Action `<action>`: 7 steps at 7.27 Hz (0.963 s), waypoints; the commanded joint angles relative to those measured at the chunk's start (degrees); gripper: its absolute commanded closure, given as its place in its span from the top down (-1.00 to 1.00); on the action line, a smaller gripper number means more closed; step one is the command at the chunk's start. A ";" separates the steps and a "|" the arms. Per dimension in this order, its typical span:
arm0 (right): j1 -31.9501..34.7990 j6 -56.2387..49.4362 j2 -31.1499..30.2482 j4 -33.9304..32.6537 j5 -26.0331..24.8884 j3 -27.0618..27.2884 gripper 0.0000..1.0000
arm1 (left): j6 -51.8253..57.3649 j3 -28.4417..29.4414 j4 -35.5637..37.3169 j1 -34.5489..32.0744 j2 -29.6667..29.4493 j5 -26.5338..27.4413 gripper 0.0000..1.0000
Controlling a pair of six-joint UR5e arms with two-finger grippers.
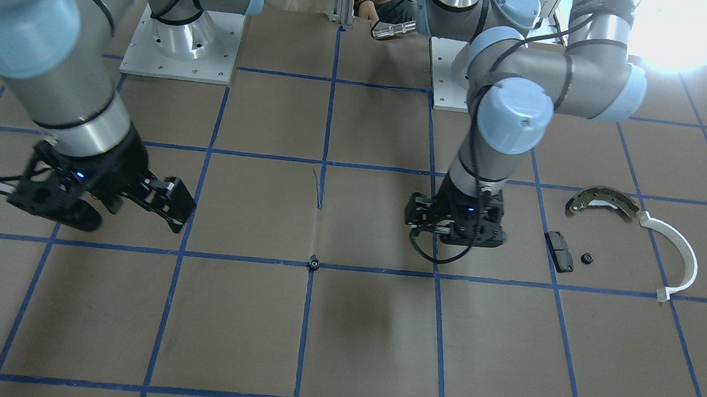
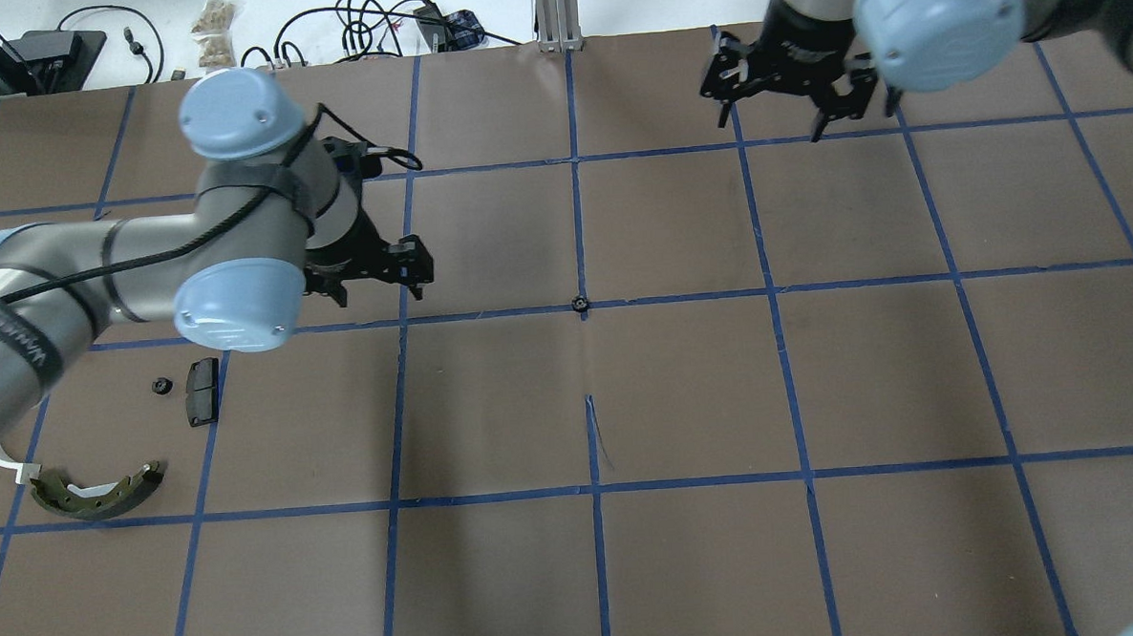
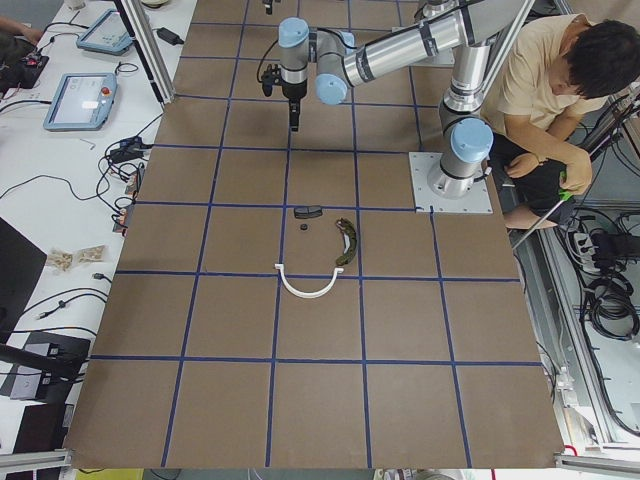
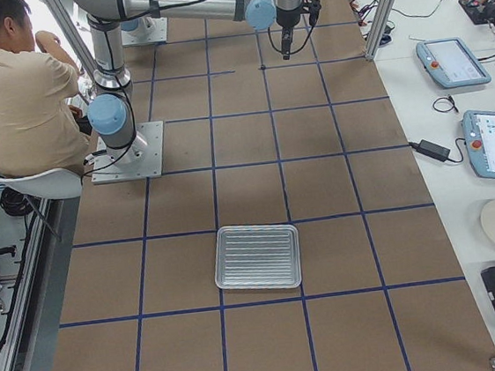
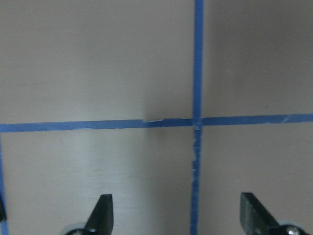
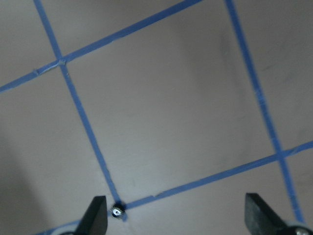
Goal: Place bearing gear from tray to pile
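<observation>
Brown matting gridded with blue tape point(image 1: 227, 256) covers the table point(image 1: 366, 340) where two UR5e arms work, with a seated operator point(image 4: 17, 94) in a beige shirt beside the robot's base. One small black bearing gear point(image 1: 314, 262) lies alone on a tape crossing at the middle of the table, off the tray point(image 4: 257, 257) and well apart from the pile point(image 1: 618, 241). The pale, ridged tray sits flat at the far end on the robot's right. At the opposite end, the pile is made up of a curved olive brake shoe point(image 1: 603, 202), a white plastic arc point(image 1: 675, 252) touching or nearly touching the shoe's end, and a black pad point(image 1: 559, 250). A second gear point(image 1: 586, 258), much like the first, lies just beside the pad. The left gripper point(image 5: 178, 218) points straight down above a tape crossing between the central gear and the pile, its fingers point(image 5: 102, 213) spread wide with nothing between them. The right gripper point(image 6: 178, 218) points almost straight down above the table between the tray and the central gear, its jaws likewise wide apart and holding nothing. In the right wrist view the central gear shows at the lower edge, close to one fingertip point(image 6: 95, 215). Neither gripper touches any part.
</observation>
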 commanded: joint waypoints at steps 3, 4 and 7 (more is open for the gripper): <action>-3.27 -9.36 -11.78 6.01 -2.77 6.57 0.98 | -8.50 13.77 2.57 -12.20 -14.37 -1.43 0.92; -3.27 -9.48 -12.40 3.47 -2.69 7.13 1.00 | -9.80 14.93 3.28 -14.47 -17.36 -1.79 0.93; -3.01 -11.76 -11.79 3.36 -2.26 6.08 1.00 | -10.08 14.59 3.55 -16.16 -21.43 -1.27 0.92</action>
